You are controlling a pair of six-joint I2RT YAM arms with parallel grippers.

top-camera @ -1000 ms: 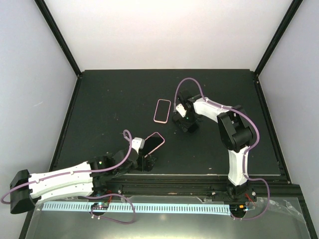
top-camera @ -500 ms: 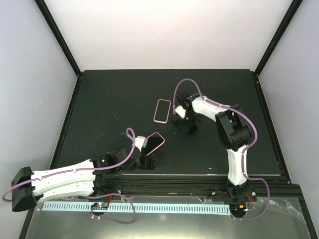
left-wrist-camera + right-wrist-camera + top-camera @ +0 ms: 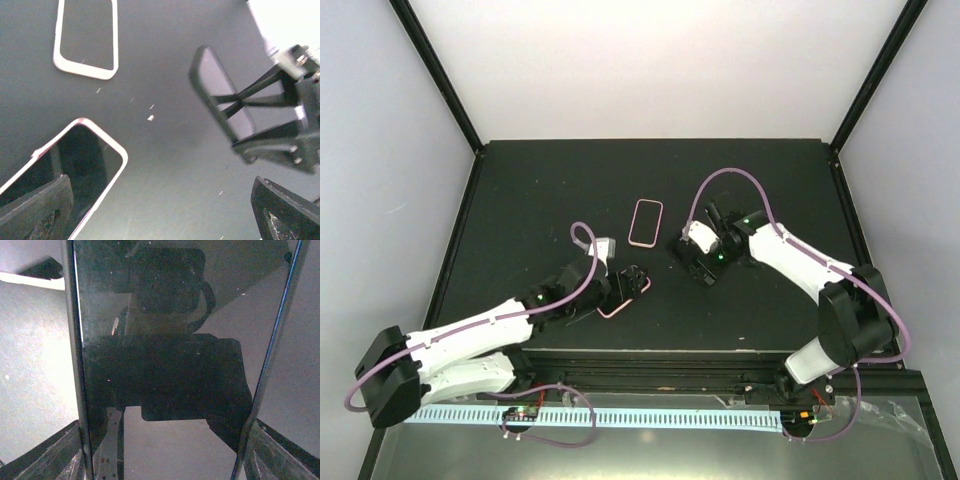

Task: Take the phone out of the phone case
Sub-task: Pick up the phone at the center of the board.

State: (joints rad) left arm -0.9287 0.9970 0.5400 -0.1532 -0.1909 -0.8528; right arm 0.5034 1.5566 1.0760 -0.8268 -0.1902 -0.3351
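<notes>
The right gripper (image 3: pixel 688 250) was pinching a bare phone (image 3: pixel 220 92) across its width, holding it on edge above the table (image 3: pixel 540 200), right of centre. From the wrist view its glass face filled the gap between the fingers, which bore on the two long edges. I judged it a stiff, thin slab with slick glass and smooth sides, fairly heavy for its size and liable to crack if dropped. The long edges near the middle looked the sound place to hold it, never the face.

Just left of it and farther back, a pink case (image 3: pixel 85 71) lay flat. It looked empty, only a rim around a dark middle, though I couldn't be sure, and it was probably soft and bendy. Nearer, the left gripper (image 3: pixel 620 288) hung spread wide over a second handset (image 3: pixel 85 155) sitting inside its own pink rim. I couldn't tell whether it touched.
</notes>
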